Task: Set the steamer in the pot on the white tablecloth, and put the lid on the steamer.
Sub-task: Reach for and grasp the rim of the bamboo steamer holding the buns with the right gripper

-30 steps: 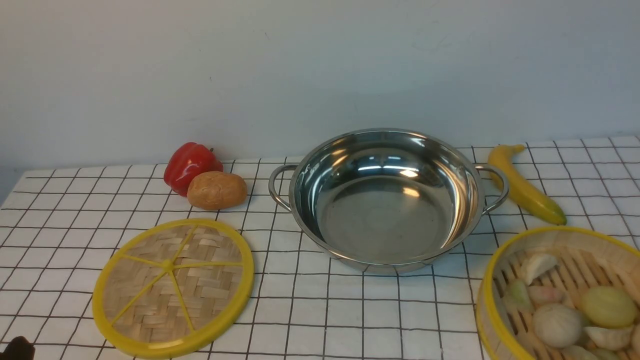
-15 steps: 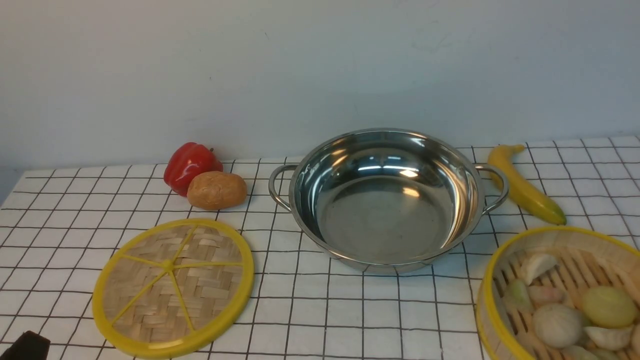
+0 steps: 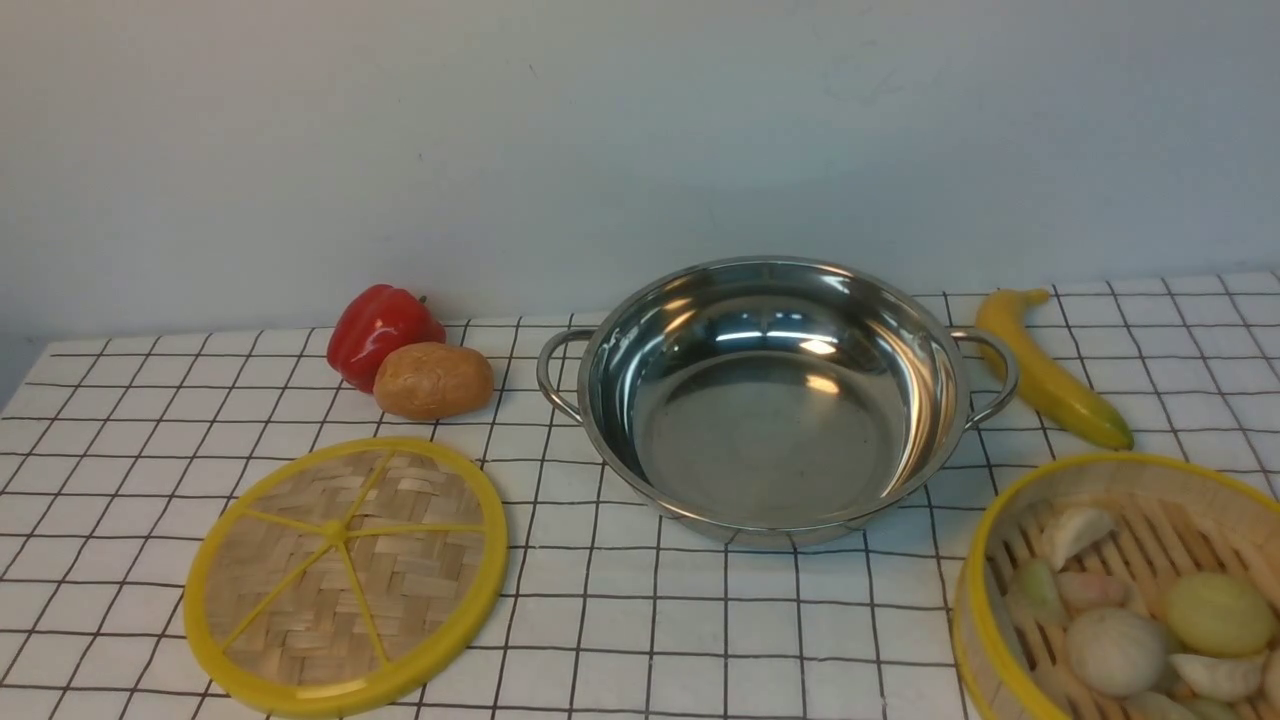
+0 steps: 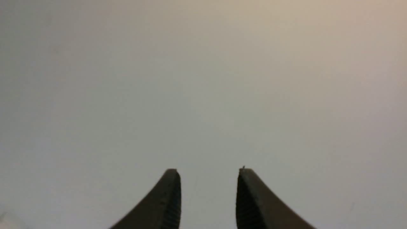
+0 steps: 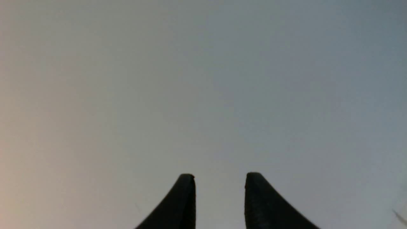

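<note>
Sitting mid-cloth toward the back, pot (image 3: 770, 440) is upright and empty, one loop handle on each side. Cloth (image 3: 640, 640) is white with a black grid and covers the whole tabletop.

Steamer (image 3: 1130, 478) is at the near right corner of the front view, cut off by the frame edge, on the cloth and apart from the pot. It holds several pale food pieces (image 3: 1115, 650), round and wedge-shaped, on the slatted floor. Not in the pot yet.

Lid (image 3: 345, 575) lies flat on the cloth at near left, spokes up, clear of the pot and well apart from the steamer.

Pepper (image 3: 380, 330), red, is at back left, with a potato (image 3: 433, 380) touching it in front, both left of the pot handle. Banana (image 3: 1050, 375) lies just beside the right handle; contact not clear.

Neither arm shows in the front view. Left gripper (image 4: 208, 170): jaws spread, gap bare, nothing pinched, only blank wall behind. Right gripper (image 5: 220, 174): same, jaws apart, nothing between them, plain background.
</note>
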